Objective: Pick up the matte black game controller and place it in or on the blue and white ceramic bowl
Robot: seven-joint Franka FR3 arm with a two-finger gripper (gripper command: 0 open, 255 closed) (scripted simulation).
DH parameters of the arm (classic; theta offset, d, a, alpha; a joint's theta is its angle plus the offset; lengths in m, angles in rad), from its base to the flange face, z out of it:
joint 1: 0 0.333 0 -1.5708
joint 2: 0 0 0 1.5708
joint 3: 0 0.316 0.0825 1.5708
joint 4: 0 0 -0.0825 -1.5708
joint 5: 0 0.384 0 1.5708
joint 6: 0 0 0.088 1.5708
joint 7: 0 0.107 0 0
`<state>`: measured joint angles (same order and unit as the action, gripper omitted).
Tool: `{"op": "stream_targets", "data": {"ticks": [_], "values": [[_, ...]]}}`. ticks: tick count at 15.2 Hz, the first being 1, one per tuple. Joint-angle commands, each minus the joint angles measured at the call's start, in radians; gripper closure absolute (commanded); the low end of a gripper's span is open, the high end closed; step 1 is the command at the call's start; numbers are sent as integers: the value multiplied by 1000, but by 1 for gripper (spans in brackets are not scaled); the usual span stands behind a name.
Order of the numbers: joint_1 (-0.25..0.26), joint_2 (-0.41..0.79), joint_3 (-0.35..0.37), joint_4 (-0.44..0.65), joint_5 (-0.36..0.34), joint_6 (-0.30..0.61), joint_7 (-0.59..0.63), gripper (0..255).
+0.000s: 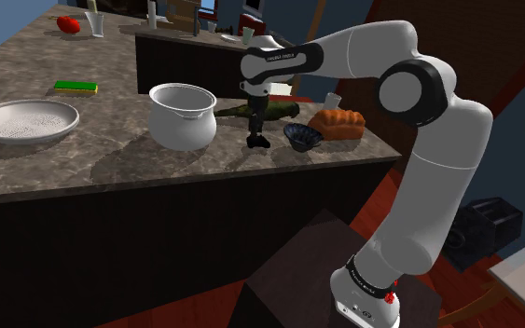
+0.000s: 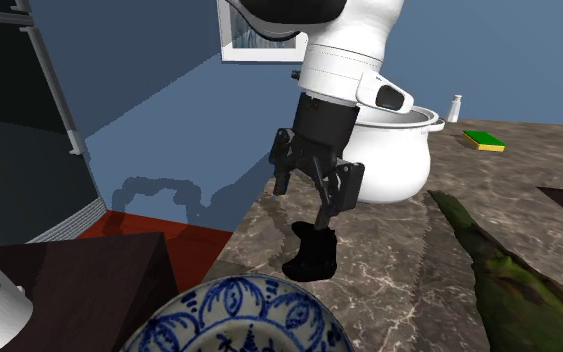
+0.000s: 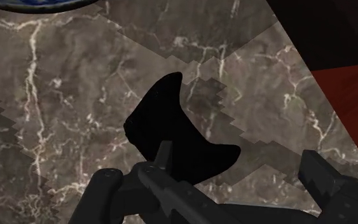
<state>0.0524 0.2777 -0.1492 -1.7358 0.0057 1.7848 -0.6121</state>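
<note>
Both fingers of the gripper (image 2: 305,203) were found apart above the black controller (image 2: 312,256); a centred descent was judged necessary before closure.

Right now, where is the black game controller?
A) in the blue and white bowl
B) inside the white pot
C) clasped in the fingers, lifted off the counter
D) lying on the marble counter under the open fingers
D: the controller lies on the marble counter just below the fingers, which stand apart, and it is outside the bowl.
</note>
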Motion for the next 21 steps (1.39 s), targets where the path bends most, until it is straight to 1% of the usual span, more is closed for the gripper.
{"op": "stream_targets", "data": {"ticks": [1,6,13,14,16,21], "values": [[-1,7,1,-18,1,25,-4,0],[-1,12,1,-75,2,86,-5,0],[-1,12,1,-74,2,86,-5,0],[-1,17,2,-69,2,86,-4,255],[1,20,3,-70,3,89,-1,255],[-3,31,1,-20,4,51,-8,255]]}}
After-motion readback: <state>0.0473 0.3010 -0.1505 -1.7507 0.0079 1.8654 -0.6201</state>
